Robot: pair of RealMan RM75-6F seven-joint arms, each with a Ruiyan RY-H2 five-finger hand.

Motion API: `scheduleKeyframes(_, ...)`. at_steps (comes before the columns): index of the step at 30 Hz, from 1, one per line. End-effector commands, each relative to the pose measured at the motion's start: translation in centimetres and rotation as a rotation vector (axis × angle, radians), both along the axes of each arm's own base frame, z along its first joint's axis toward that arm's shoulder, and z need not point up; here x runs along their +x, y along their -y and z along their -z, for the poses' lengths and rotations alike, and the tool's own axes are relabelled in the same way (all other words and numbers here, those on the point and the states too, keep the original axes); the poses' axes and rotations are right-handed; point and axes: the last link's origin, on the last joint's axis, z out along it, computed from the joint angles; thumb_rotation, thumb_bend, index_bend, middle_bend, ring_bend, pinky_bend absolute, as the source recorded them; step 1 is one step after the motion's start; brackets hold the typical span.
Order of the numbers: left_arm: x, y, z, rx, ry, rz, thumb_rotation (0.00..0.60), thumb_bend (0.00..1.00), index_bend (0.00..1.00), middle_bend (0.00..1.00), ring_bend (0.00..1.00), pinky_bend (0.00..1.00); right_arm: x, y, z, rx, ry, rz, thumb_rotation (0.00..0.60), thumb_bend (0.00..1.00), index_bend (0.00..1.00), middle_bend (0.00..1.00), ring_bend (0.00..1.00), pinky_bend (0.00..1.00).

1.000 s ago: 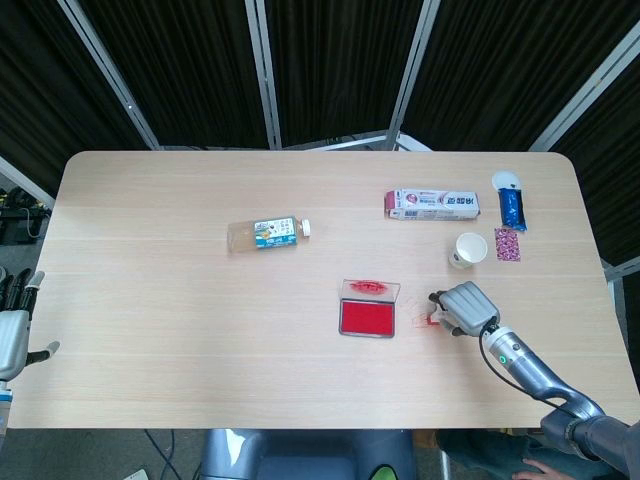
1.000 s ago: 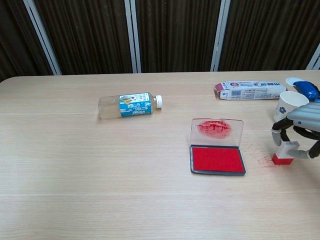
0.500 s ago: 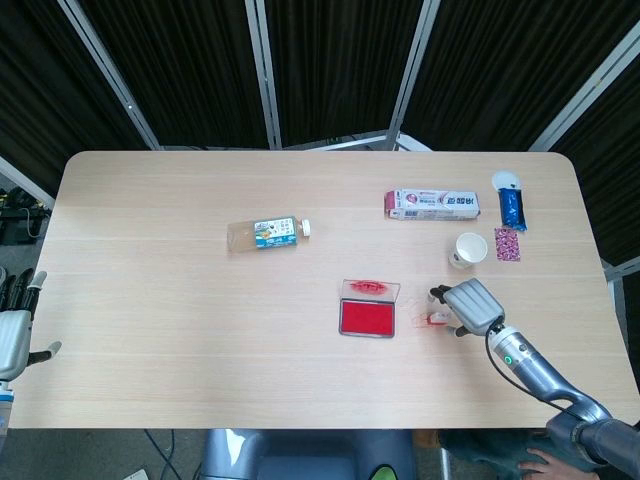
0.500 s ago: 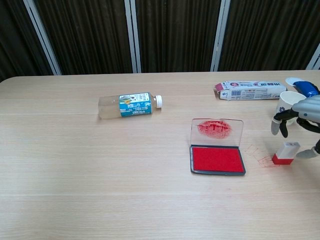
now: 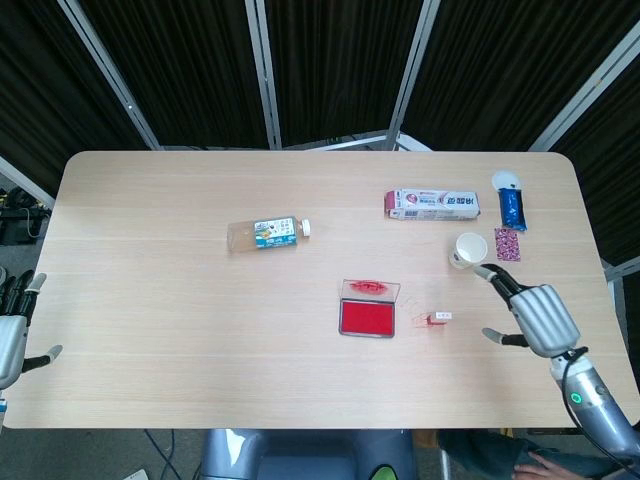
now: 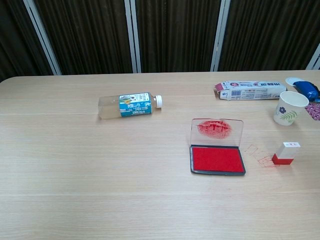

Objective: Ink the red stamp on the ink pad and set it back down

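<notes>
The red stamp (image 5: 441, 318) (image 6: 285, 153) stands on the table just right of the ink pad, with nothing touching it. The ink pad (image 5: 367, 316) (image 6: 217, 159) lies open, its clear lid (image 6: 217, 129) tilted up and smeared red. My right hand (image 5: 534, 315) hovers to the right of the stamp, apart from it, fingers spread and empty; the chest view does not show it. My left hand (image 5: 10, 335) is at the table's far left edge, fingers apart, holding nothing.
Faint red stamp prints (image 6: 256, 153) mark the table between pad and stamp. A paper cup (image 5: 468, 250) (image 6: 289, 107) stands behind the stamp. A flat carton (image 5: 432, 204), a blue packet (image 5: 511, 207), a small patterned packet (image 5: 507, 244) and a lying bottle (image 5: 267, 234) sit further back.
My right hand has let go of the stamp and drawn back to the right, out of the chest view. The stamp stays standing where it was set down.
</notes>
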Motion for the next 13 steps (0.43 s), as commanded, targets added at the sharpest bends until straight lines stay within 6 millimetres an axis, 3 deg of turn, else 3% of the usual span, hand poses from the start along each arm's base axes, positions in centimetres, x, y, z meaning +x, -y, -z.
scheduleKeyframes(1,0.4,0.8,-0.5,0.006,0.019,0.031,0.6,0.0,0.0,0.0,0.0,0.0,-1.1,-2.2,-2.2,-0.068,0.008,0.09,0.6,0.0,0.0,0.0,0.0,0.04)
scheduleKeyframes(3,0.6,1.0,-0.6,0.007,0.024,0.047,0.6,0.0,0.0,0.0,0.0,0.0,-1.4,-2.7,-2.5,-0.092,-0.011,0.097,0.6,0.0,0.0,0.0,0.0,0.0)
scheduleKeyframes(13,0.7,1.5,-1.7,0.043,0.066,0.091,0.6,0.0,0.0,0.0,0.0,0.0,-1.7,-4.1,-3.5,-0.185,-0.037,0.096,0.6,0.0,0.0,0.0,0.0,0.0)
